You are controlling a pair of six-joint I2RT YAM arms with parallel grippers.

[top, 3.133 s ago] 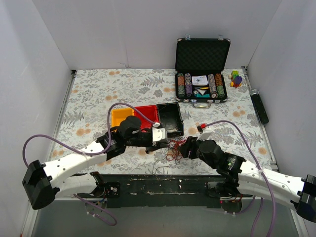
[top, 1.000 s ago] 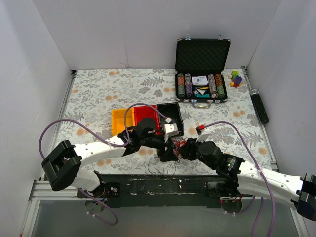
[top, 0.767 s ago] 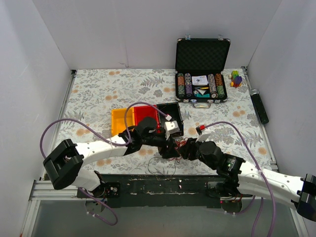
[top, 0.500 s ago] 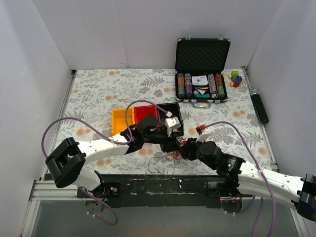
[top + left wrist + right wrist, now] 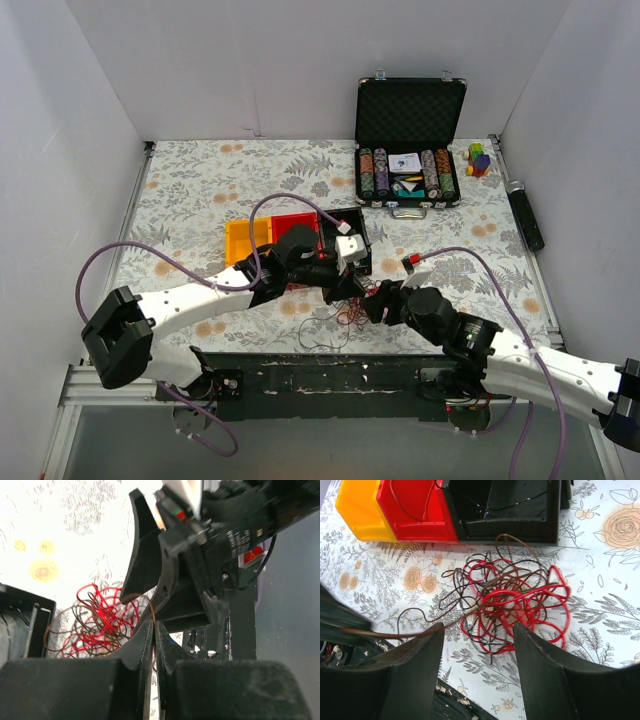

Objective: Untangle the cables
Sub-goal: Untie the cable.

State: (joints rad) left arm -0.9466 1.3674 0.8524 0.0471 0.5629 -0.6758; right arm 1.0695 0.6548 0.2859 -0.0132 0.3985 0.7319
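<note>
Tangled cables [image 5: 512,598] beneath spread right fingers [image 5: 405,680]

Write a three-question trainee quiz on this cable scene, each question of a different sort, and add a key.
1. True or false: the right fingers are clamped on the tangle of cables.
2. What colour is the middle bin in the row of three? A yellow, B red, C black.
3. Fill in: the left fingers are shut on a ___ strand pulled out of the tangle.
Key: 1 false, they stand open with the tangle between them; 2 B; 3 brown.
</note>
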